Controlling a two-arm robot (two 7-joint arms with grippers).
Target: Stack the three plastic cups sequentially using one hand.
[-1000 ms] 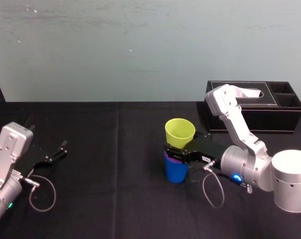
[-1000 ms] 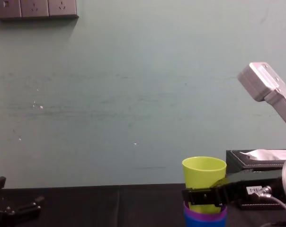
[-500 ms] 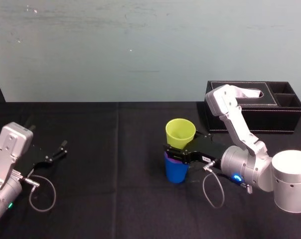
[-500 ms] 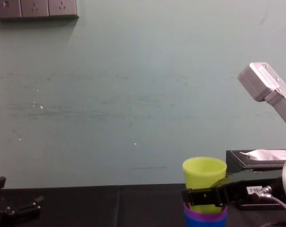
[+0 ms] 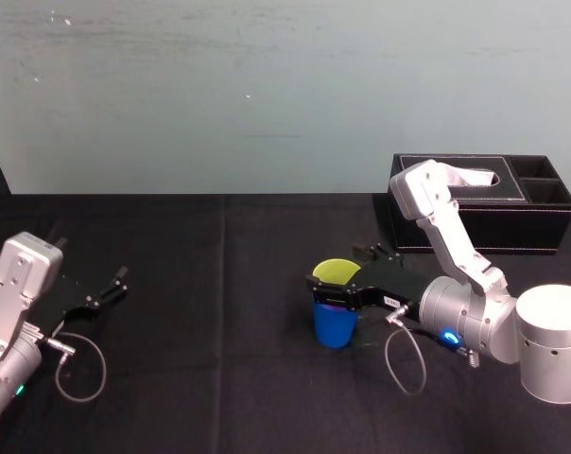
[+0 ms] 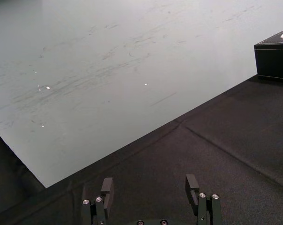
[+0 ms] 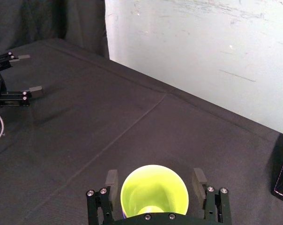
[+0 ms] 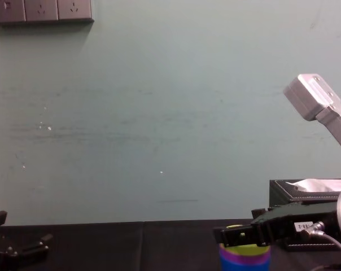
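Note:
The three plastic cups stand nested right of the table's middle: the blue cup [image 5: 335, 327] at the bottom, the purple cup's rim [image 8: 244, 253] just above it, and the yellow-green cup [image 5: 335, 272] sunk inside them. My right gripper [image 5: 340, 268] reaches in from the right at rim height. In the right wrist view its fingers [image 7: 112, 181] stand on either side of the yellow-green cup [image 7: 153, 192] with a gap to each, so my right gripper [image 7: 155, 180] is open. Far to the left, low over the table, my left gripper [image 5: 106, 288] is parked, open and holding nothing.
A black leather tissue box [image 5: 484, 203] with a white tissue stands at the back right, behind the right arm. A black cloth [image 5: 219, 378] covers the table. The pale green wall [image 5: 267, 95] rises right behind it.
The yellow-green cup was held above the stack by the right gripper. The fingers have spread and the cup has dropped down into the purple and blue cups. The left arm has not moved.

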